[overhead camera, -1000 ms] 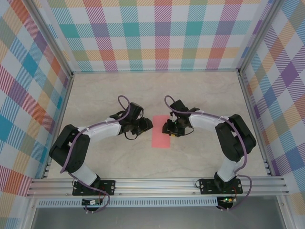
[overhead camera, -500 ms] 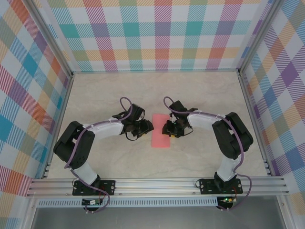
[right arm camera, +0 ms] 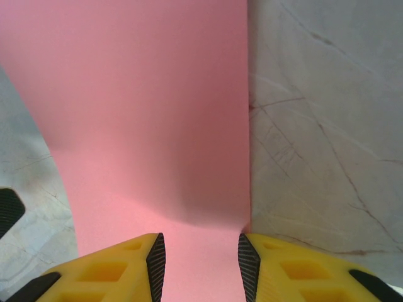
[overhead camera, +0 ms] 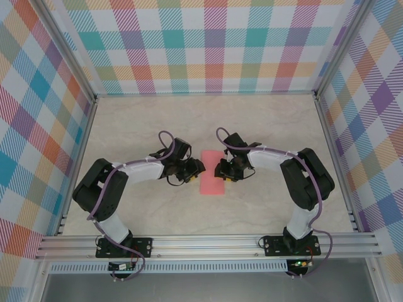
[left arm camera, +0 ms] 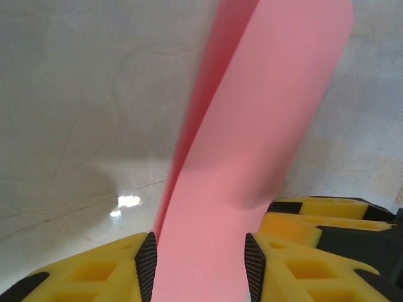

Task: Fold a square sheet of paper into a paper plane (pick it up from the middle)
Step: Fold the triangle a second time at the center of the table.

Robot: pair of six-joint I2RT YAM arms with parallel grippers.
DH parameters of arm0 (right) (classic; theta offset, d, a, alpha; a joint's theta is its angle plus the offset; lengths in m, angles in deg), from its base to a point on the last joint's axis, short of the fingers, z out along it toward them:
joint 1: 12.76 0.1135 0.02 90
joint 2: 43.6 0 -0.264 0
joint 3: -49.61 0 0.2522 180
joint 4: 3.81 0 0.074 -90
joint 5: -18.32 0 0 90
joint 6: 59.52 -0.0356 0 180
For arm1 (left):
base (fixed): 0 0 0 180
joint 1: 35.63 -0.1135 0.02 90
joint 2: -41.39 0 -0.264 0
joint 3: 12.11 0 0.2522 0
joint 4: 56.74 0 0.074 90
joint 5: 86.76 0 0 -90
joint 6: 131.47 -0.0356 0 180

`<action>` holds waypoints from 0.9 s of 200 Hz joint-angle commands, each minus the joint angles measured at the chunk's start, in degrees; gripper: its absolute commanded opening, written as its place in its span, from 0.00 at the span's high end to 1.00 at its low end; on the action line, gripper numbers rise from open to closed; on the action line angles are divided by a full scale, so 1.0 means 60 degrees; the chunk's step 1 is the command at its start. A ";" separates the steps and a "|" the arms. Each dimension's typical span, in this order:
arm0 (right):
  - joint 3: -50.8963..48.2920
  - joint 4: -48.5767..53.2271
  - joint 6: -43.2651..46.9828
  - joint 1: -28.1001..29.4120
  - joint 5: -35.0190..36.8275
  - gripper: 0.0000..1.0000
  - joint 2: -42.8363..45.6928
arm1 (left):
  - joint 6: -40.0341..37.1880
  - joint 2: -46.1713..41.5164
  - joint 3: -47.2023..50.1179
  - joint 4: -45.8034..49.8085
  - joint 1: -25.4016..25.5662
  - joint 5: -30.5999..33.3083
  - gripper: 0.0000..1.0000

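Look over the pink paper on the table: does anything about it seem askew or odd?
The square sheet of paper is not lying flat. From above it reads as a narrow strip, and the left wrist view shows two layers, the upper one seemingly bowed up off the table.

The square sheet of paper is thin, smooth and matt, a plain salmon pink. The counter is a pale stone-look surface with fine veins, smooth and faintly glossy, catching a bright glint in the left wrist view. The left tool and right tool have fingers of matt yellow plastic edged with black ribbed pads. The frame rails are brushed metal.
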 commanded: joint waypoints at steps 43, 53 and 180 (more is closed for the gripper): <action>-0.0297 0.0279 -0.0049 0.0017 0.0316 0.61 -0.0217 | 0.1107 -0.0946 0.1370 -0.0793 0.0235 -0.0502 0.55; -0.0299 0.0297 -0.0040 0.0013 0.0326 0.61 -0.0217 | 0.1150 -0.0911 0.1449 -0.0880 0.0272 -0.0502 0.55; -0.0327 0.0349 -0.0072 0.0013 0.0375 0.61 -0.0276 | 0.1156 -0.0248 0.1421 -0.1471 0.0505 -0.0808 0.56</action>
